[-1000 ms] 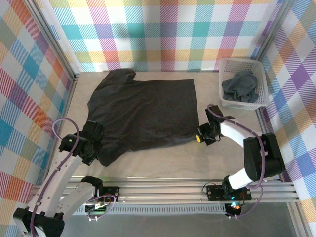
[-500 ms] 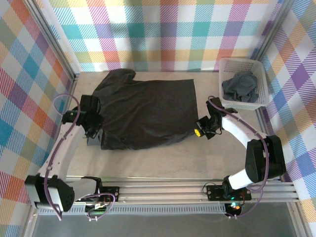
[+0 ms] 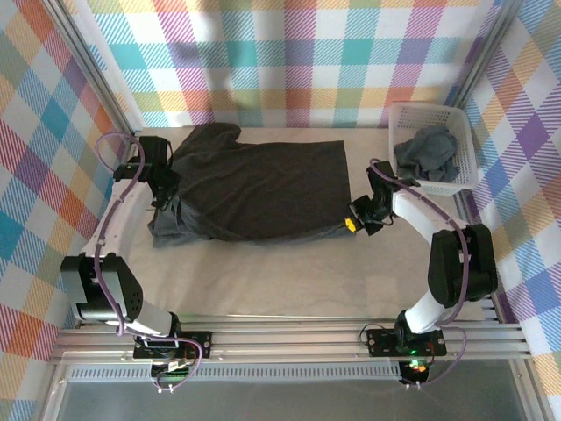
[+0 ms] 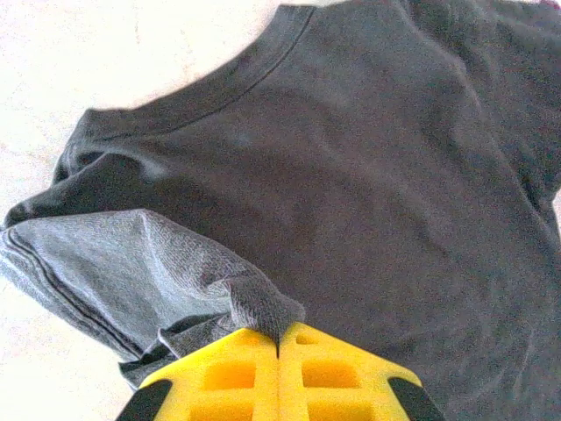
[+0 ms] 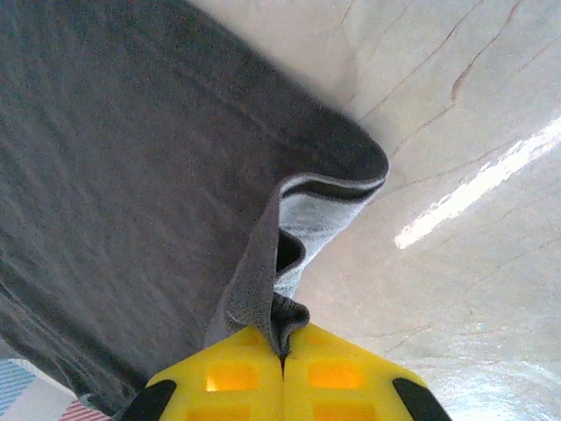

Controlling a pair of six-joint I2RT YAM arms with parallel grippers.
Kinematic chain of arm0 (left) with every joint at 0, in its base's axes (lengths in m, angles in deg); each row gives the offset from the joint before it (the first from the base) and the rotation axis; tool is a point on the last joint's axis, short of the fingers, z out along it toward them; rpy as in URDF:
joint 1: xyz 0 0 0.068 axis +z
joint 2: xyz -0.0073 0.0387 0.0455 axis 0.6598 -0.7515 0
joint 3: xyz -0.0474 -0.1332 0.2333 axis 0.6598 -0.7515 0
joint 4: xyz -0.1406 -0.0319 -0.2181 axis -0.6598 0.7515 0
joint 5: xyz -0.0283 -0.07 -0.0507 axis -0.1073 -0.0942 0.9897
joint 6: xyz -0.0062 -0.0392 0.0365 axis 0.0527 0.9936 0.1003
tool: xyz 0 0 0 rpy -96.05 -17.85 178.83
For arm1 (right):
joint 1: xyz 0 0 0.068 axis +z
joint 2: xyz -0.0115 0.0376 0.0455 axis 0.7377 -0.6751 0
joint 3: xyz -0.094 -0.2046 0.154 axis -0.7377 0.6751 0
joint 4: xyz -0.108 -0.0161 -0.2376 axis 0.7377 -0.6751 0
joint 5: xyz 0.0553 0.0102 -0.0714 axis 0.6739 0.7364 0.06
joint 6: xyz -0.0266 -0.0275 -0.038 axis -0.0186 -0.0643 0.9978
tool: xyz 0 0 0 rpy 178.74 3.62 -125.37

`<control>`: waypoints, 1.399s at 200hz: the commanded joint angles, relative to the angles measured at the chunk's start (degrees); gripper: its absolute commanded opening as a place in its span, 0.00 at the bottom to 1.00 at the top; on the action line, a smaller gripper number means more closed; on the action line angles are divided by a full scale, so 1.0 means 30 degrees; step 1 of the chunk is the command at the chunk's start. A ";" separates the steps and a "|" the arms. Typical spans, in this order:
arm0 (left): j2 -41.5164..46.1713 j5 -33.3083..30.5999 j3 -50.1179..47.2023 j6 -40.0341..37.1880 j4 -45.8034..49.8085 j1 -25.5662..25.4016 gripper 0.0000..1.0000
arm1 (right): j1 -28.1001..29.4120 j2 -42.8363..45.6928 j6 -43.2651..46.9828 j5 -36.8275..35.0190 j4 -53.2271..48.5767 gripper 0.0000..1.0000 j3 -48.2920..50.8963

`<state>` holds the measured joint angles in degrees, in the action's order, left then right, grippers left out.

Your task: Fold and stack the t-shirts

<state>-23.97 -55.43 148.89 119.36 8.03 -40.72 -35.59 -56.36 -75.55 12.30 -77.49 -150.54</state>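
Charcoal t-shirt, near edge doubled over, lighter underside up

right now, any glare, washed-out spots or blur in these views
Right wrist: a bright glare streak lies across the table, while the t-shirt weave is sharp. Left wrist: the table is washed nearly white at top left, and the t-shirt is evenly lit. Top external: even light, the t-shirt's near edge blurred.
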 commanded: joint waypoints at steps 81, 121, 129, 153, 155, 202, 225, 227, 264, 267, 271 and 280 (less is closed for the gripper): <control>-0.3623 0.2449 0.1722 -0.2601 -0.4528 0.0984 0.00 | -0.0649 -0.4041 0.0905 -0.0096 -0.0493 0.00 -0.4282; -0.4482 0.2369 0.2255 -0.2863 -0.4456 0.1139 0.00 | -0.0726 -0.5048 0.1025 -0.0292 -0.0705 0.00 -0.5232; -0.4596 0.2332 0.2326 -0.2887 -0.4460 0.1187 0.00 | -0.0753 -0.5168 0.1025 -0.0380 -0.0736 0.00 -0.5329; -0.4871 0.2220 0.2468 -0.2942 -0.4486 0.1323 0.00 | -0.0846 -0.5508 0.1109 -0.0506 -0.0840 0.00 -0.5636; -0.4914 0.2253 0.2470 -0.2938 -0.4486 0.1334 0.00 | -0.0839 -0.5537 0.1134 -0.0528 -0.0860 0.00 -0.5675; -0.5595 0.2420 0.2691 -0.3155 -0.4714 0.1595 0.00 | -0.1047 -0.6212 0.1355 -0.0816 -0.1040 0.00 -0.6233; -0.5764 0.2593 0.2812 -0.3290 -0.4888 0.1819 0.00 | -0.1079 -0.6420 0.1406 -0.0843 -0.1014 0.00 -0.6520; -0.5775 0.2632 0.2813 -0.3304 -0.4908 0.1832 0.00 | -0.1081 -0.6432 0.1406 -0.0847 -0.1020 0.00 -0.6563; -0.6386 0.3472 0.3365 -0.3895 -0.4801 0.2186 0.00 | -0.1059 -0.6721 0.1487 -0.0682 -0.0644 0.00 -0.6882; -0.6449 0.3492 0.3406 -0.3935 -0.4759 0.2209 0.00 | -0.1078 -0.6742 0.1508 -0.0682 -0.0619 0.00 -0.6910; -0.6518 0.3494 0.3449 -0.3994 -0.4699 0.2216 0.00 | -0.1074 -0.6779 0.1572 -0.0682 -0.0578 0.00 -0.6940; -0.6629 0.3419 0.3527 -0.4095 -0.4564 0.2246 0.00 | -0.1082 -0.6859 0.1653 -0.0710 -0.0516 0.00 -0.7035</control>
<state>-42.77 -45.99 157.13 109.35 -5.29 -34.80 -38.37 -75.97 -72.11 10.77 -78.95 -169.53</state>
